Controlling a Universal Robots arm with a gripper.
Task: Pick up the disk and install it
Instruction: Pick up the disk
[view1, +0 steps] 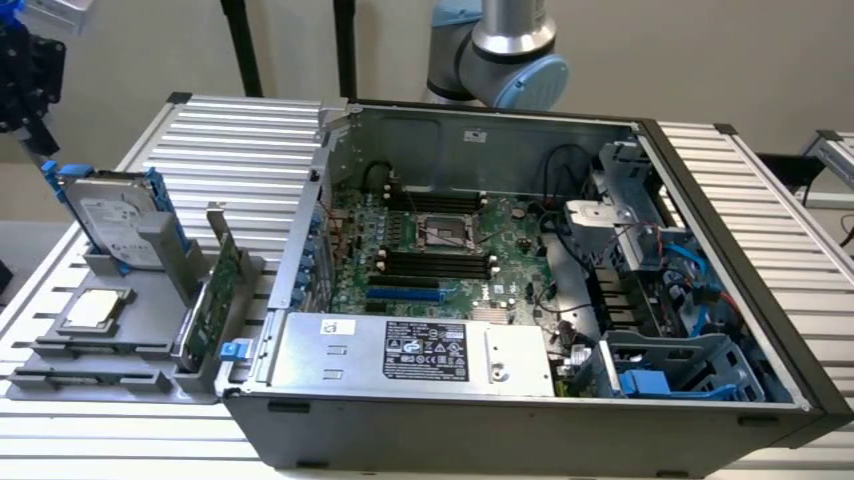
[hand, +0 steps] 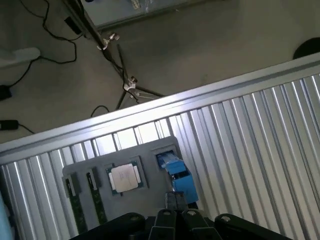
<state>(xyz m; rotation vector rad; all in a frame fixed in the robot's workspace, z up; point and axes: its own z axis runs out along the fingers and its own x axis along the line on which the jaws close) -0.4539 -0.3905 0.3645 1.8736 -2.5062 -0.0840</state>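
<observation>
The disk (view1: 114, 218) stands on edge, leaning a little, in the grey holder (view1: 127, 345) at the exterior view's left. It is silver-grey with a white label and a blue carrier frame. My gripper (view1: 40, 150) hangs just above the disk's upper corner at the far left, close to the blue frame. In the wrist view the disk (hand: 177, 172) shows edge-on as a blue strip running up to my gripper (hand: 175, 217). Whether the two touch is unclear.
A small silver-topped chip (view1: 94, 308) (hand: 125, 177) and a thin green circuit card (view1: 214, 290) sit in the same holder. The open computer case (view1: 534, 410) lies on the ribbed table (view1: 747, 180), with a motherboard (view1: 441, 250) and blue drive bays (view1: 667, 378). Floor cables (hand: 30, 60) lie beyond the table edge.
</observation>
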